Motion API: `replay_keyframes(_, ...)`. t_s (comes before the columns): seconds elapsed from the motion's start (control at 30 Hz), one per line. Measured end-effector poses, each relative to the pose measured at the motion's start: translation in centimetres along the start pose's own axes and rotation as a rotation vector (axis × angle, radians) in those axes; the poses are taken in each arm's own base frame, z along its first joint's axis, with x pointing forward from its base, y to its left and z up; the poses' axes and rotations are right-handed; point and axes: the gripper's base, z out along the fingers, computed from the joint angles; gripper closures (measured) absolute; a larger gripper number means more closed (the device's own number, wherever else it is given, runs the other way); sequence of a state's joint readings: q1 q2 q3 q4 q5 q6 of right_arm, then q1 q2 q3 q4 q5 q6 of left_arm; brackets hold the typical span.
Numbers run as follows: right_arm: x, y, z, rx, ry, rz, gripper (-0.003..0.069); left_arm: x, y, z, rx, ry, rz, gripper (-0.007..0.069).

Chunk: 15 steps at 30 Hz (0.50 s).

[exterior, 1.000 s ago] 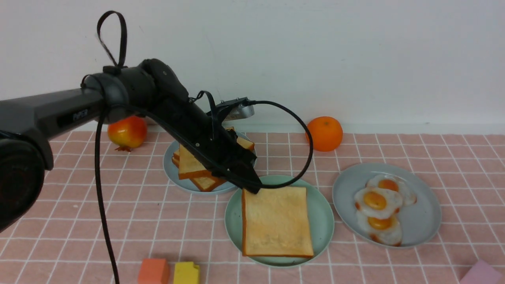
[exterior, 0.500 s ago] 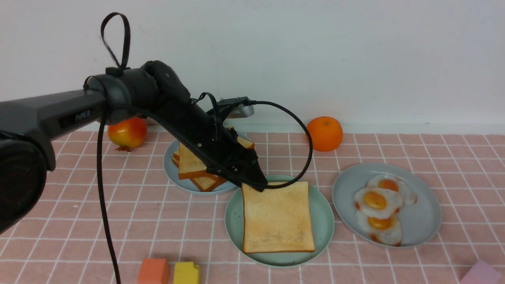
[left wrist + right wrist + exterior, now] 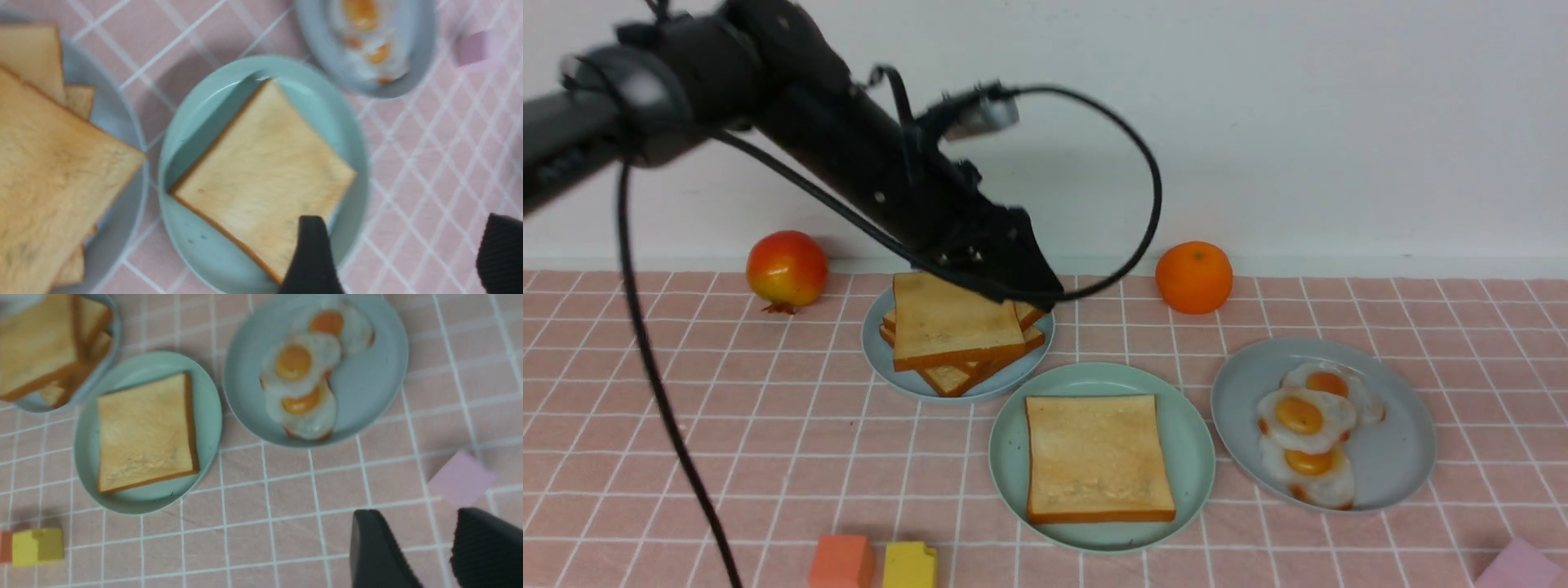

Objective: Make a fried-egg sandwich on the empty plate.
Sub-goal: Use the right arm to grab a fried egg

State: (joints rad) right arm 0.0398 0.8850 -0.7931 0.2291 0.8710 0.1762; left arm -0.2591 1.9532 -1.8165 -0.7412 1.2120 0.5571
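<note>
One slice of toast [image 3: 1098, 457] lies flat on the green plate [image 3: 1011, 457], which is set at the middle front of the tablecloth [image 3: 686, 425], between and slightly nearer than two blue-grey plates; the sandwich is judged to be at its first layer only, with no egg and no top slice laid.

Three fried eggs [image 3: 1303, 420] are held on the blue-grey plate on the right [image 3: 1401, 441], overlapped one on another; a skewed stack of toast [image 3: 947, 322] is held on the blue-grey plate on the left [image 3: 876, 359].

The left gripper [image 3: 404, 245] is seen high over the area of the stack, its fingers spread wide with nothing between them; the right gripper [image 3: 419, 531] is seen above bare cloth near a pink block [image 3: 461, 477], its fingers apart and nothing pinched.

Risks are noted as follows: a neighbouring egg may be dragged along when one is lifted, since they overlap; a thin, flat egg may be missed or may slip from the fingers; an egg laid off-centre may leave the top slice tilted; the stack may be toppled when a slice is taken, its slices being askew.

An orange [image 3: 1194, 278], a red fruit [image 3: 786, 268] and two small blocks [image 3: 874, 563] are noted clear of the plates; no interference is expected.
</note>
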Motion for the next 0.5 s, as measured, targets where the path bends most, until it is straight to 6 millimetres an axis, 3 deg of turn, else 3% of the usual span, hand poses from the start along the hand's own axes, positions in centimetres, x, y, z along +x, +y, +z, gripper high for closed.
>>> replay_keyframes(0.13,-1.2,-0.3,4.2,0.029,0.111,0.113,0.0291,0.8,-3.1,-4.0,-0.087,-0.017,0.055,0.0149)
replay_keyframes(0.27,-2.2,-0.5,7.2,0.022,0.112,0.192,0.0252,2.4,-5.8,-7.0,-0.135,-0.031,0.096,0.0196)
replay_keyframes(0.33,-2.7,-0.6,8.0,0.012,0.086,0.226,0.0246,3.0,-6.5,-7.7,-0.137,-0.04,0.102,0.0207)
replay_keyframes(0.37,-3.3,-1.0,9.6,0.001,0.067,0.273,0.0244,4.1,-7.7,-8.7,-0.135,-0.051,0.107,0.0228)
replay_keyframes(0.5,-4.0,-1.9,12.0,-0.027,0.074,0.314,0.0244,6.8,-9.3,-9.7,-0.116,-0.051,0.125,0.0258)
